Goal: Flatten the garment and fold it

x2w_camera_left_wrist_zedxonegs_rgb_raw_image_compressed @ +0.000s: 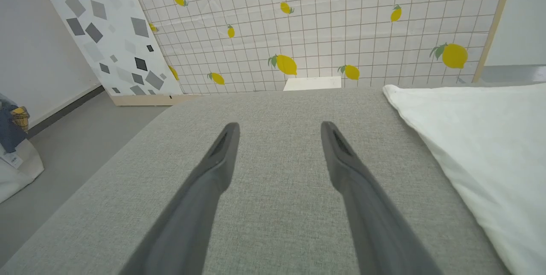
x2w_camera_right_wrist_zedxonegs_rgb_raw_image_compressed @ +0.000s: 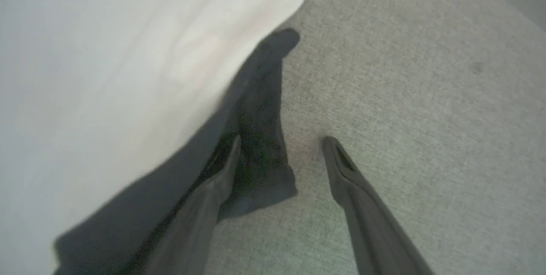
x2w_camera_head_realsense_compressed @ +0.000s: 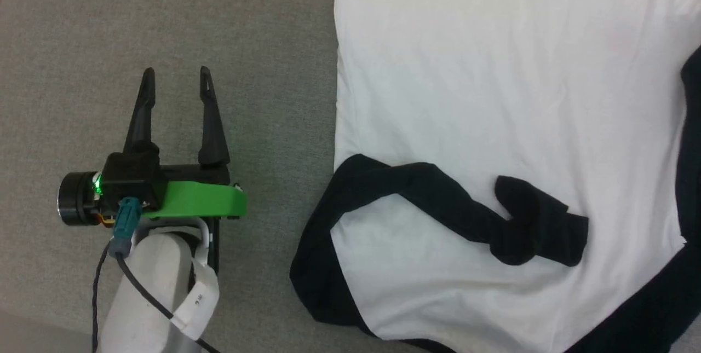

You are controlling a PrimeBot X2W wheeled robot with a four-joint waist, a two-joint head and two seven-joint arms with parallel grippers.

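Grey surface (x2w_camera_head_realsense_compressed: 164, 13) bears the garment (x2w_camera_head_realsense_compressed: 493, 68), white body flat, black sleeve (x2w_camera_head_realsense_compressed: 465, 216) twisted.

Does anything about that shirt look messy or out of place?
Yes. One black sleeve of the garment lies twisted and bunched across the white front instead of spread flat out to the side.

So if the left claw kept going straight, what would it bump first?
Nothing close: the left gripper has bare grey surface ahead, the garment off to its side. Eventually the lemon-patterned wall, probably.
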